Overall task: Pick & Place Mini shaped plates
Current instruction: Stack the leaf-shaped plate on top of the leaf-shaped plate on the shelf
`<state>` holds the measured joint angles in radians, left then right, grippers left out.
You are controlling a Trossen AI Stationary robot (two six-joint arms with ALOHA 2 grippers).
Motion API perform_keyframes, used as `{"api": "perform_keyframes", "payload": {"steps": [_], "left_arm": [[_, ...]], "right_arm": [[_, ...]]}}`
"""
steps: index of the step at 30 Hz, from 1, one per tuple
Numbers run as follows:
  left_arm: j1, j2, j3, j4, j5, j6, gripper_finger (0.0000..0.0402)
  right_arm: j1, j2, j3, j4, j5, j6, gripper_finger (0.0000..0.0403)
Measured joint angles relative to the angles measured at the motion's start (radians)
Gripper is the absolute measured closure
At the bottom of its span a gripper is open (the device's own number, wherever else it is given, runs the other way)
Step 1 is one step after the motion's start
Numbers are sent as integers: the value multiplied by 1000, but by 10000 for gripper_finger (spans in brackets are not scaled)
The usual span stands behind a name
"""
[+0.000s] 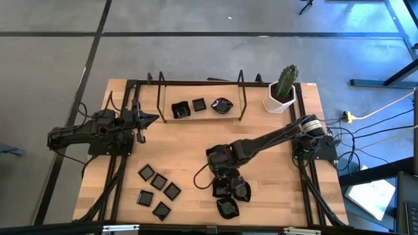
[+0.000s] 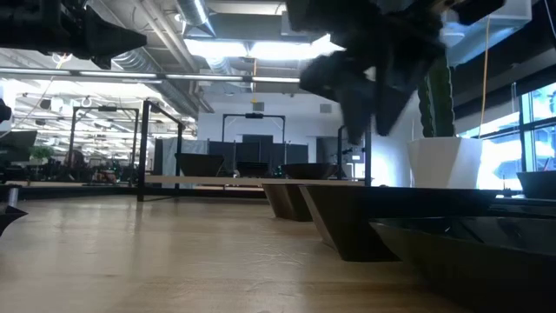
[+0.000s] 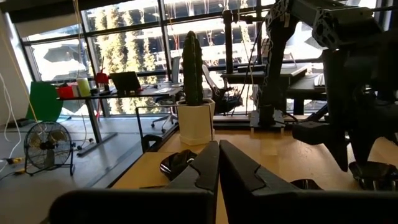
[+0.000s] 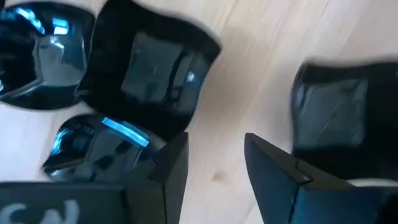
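Note:
A cluster of glossy black mini plates (image 1: 230, 193) lies near the table's front edge, right of centre. My right gripper (image 1: 225, 175) hangs open above it, pointing steeply down. In the right wrist view bare wood shows between its fingers (image 4: 214, 155). A raised-rim square plate (image 4: 152, 74) and a wavy-edged one (image 4: 93, 146) lie on one side, another square plate (image 4: 339, 118) on the other. Several small flat squares (image 1: 158, 190) lie at the near left. Three plates (image 1: 199, 106) sit at the far side. My left gripper (image 1: 147, 119) waits shut and level at the table's left.
A white pot with a cactus (image 1: 282, 91) stands at the far right corner. A black frame rack (image 1: 241, 98) rises around the far plates. Black rails (image 1: 117, 189) run along both sides of the table. Bare wood lies between the two plate groups.

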<state>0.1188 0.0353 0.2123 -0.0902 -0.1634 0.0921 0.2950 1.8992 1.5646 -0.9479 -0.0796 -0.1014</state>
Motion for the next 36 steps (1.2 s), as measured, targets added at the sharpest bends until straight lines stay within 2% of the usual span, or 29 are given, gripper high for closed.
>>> {"api": "perform_keyframes", "payload": {"steps": [6, 12, 19, 24, 31, 36], "left_arm": [[0, 0, 0, -11, 0, 0, 391], [0, 0, 0, -19, 0, 0, 395], [0, 0, 0, -19, 0, -3, 390], [0, 0, 0, -19, 0, -4, 389], [0, 0, 0, -19, 0, -19, 393], [0, 0, 0, -20, 0, -19, 389]], "right_arm": [[44, 0, 0, -82, -7, 122, 246], [121, 0, 0, -141, -26, 353, 246], [195, 0, 0, -165, 48, 588, 246], [210, 0, 0, -176, 144, 603, 246], [205, 0, -6, -204, 123, 595, 246], [205, 1, -87, -170, 79, 662, 246]]}}
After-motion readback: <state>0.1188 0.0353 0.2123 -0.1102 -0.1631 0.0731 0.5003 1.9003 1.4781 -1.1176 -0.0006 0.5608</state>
